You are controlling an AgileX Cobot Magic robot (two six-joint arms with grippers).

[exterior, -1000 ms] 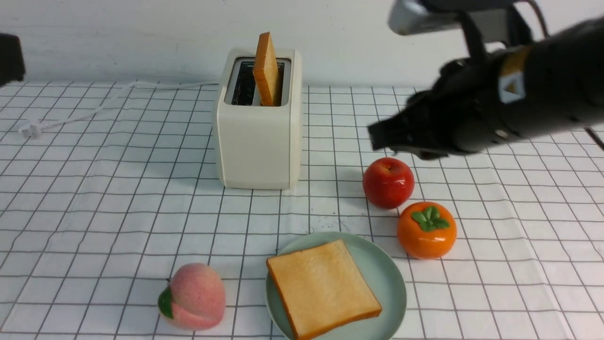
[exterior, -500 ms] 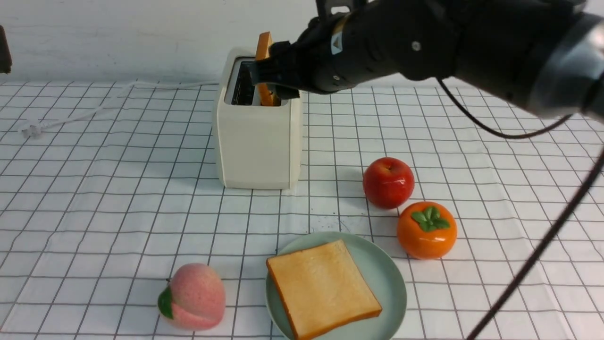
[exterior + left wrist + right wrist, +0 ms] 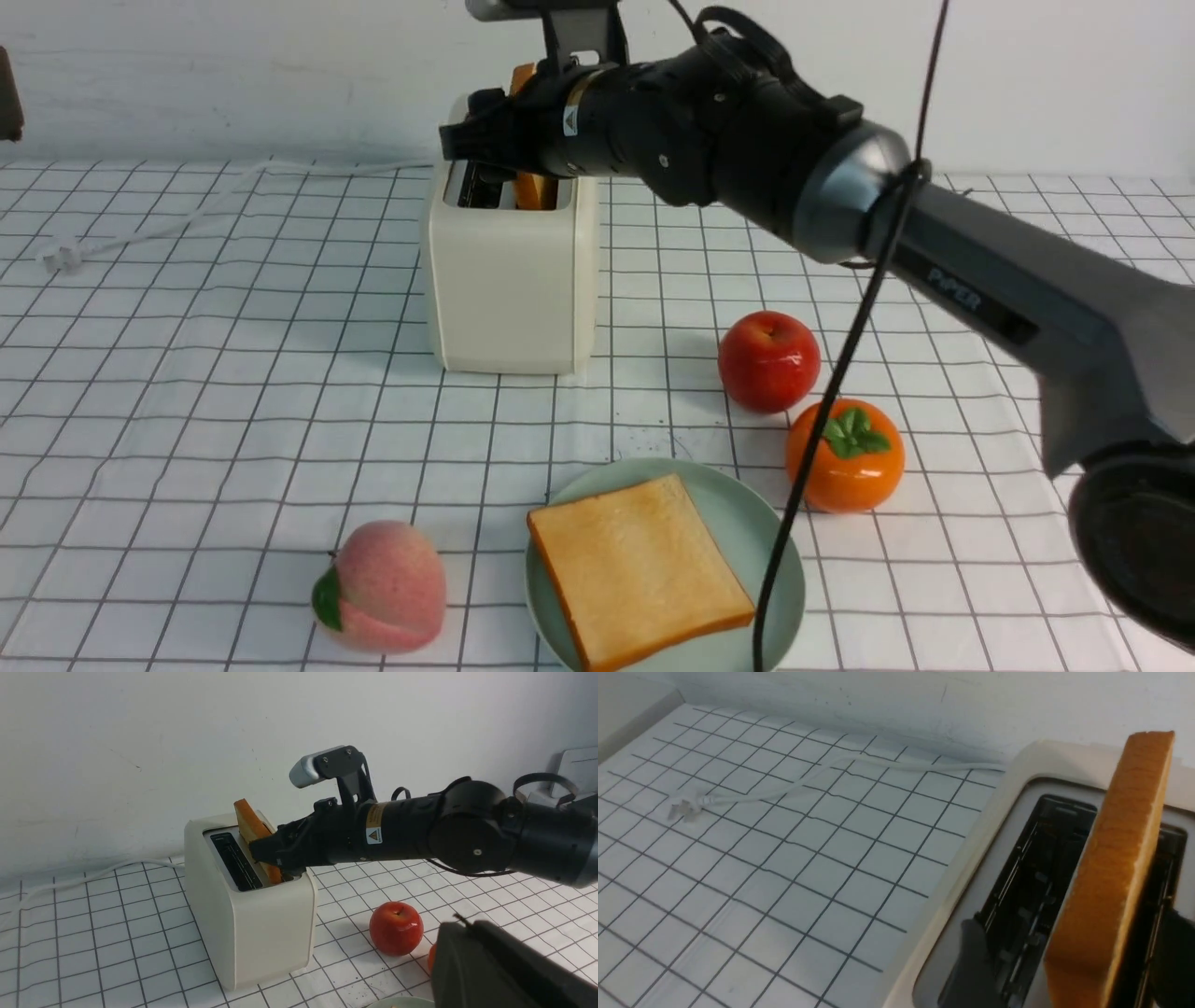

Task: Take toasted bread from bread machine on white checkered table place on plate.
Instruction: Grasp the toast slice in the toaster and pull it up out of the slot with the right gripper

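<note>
Nearest: plate (image 3: 777, 546) at the front edge of the table (image 3: 187, 420), one slice of toast (image 3: 639, 569) lying flat on it, square, pale golden face, darker orange-brown crust. It covers most of the plate. Peach (image 3: 383, 586) just off the plate's left. Persimmon (image 3: 845, 457) and apple (image 3: 767, 361) to its right, touching or nearly so.

Left gripper (image 3: 495, 966): only a dark blurred block at the edge of its own wrist view; its jaws are shut, empty. Well apart from the toaster.

Middle distance: toaster (image 3: 509, 280), cream box, upright. The left slot is empty. The second slice (image 3: 1111, 872) stands on edge in the right slot, leaning slightly, its upper part well clear of the top.

Change: a second ago the right arm hung out over the apple. It has since swung across, and the right gripper (image 3: 485, 140) is now level with the toaster top.

Right wrist view: jaws spread, one finger (image 3: 976, 961) over the empty slot with a clear gap to the slice, the other at the far face, contact not clear. The slice sits between them, not yet clamped.

Reading: the reach is done and the grasp is due. One slice is delivered and this is the last; I'd judge the task a little past half.

The crust edge looks firm. The slice is thin, so a pinch across the faces should hold.

Farthest: white cord (image 3: 187, 219) trailing left along the back of the table.
</note>
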